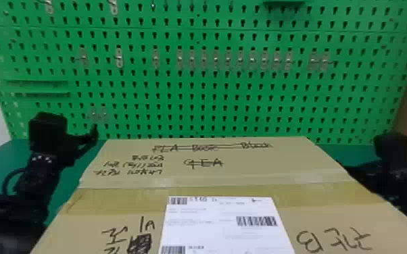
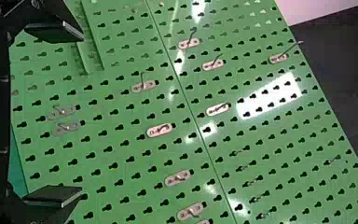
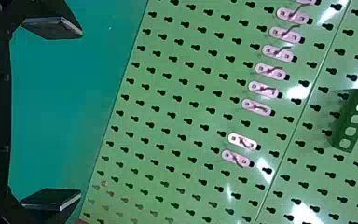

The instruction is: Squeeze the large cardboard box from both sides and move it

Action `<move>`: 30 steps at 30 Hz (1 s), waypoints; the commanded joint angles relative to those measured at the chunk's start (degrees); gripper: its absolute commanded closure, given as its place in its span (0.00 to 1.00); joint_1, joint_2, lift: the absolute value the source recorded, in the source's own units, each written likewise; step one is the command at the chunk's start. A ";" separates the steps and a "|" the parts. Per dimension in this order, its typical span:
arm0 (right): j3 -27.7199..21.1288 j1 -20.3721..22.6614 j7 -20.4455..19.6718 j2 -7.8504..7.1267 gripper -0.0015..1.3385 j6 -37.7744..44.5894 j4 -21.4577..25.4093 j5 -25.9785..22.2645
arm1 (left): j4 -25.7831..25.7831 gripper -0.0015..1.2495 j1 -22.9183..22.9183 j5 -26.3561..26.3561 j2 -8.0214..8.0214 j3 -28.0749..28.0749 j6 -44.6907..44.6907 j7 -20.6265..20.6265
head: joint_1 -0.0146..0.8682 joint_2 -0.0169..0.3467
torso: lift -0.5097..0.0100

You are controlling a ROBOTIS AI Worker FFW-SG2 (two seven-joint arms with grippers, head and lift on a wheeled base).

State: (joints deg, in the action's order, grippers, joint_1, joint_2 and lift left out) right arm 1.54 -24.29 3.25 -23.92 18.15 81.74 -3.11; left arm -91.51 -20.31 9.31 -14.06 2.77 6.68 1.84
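While left gripper [image 2: 82, 114] and right gripper [image 3: 81, 112], wide open and empty, flank the box [image 1: 219, 182] toward the table's [image 1: 0, 165] back edge, positioning seems in hand; next, press inward.

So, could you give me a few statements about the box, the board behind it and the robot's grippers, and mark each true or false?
1. The cardboard box lies between the left arm and right arm. True.
2. The left gripper is shut. False: the left gripper is open.
3. A white label is on the box's top. True.
4. The pegboard is red. False: the pegboard is green.
5. The right gripper is open. True.
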 commanded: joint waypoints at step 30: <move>-1.19 0.65 0.00 0.45 0.08 0.04 0.26 0.21 | 0.02 0.10 0.18 0.00 0.26 -0.04 0.00 0.00 | 0.47 0.19 | 0.58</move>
State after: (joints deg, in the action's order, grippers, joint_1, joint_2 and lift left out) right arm 0.44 -23.76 3.25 -23.45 18.19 81.89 -2.82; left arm -91.50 -20.15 9.41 -13.85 2.84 6.68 1.84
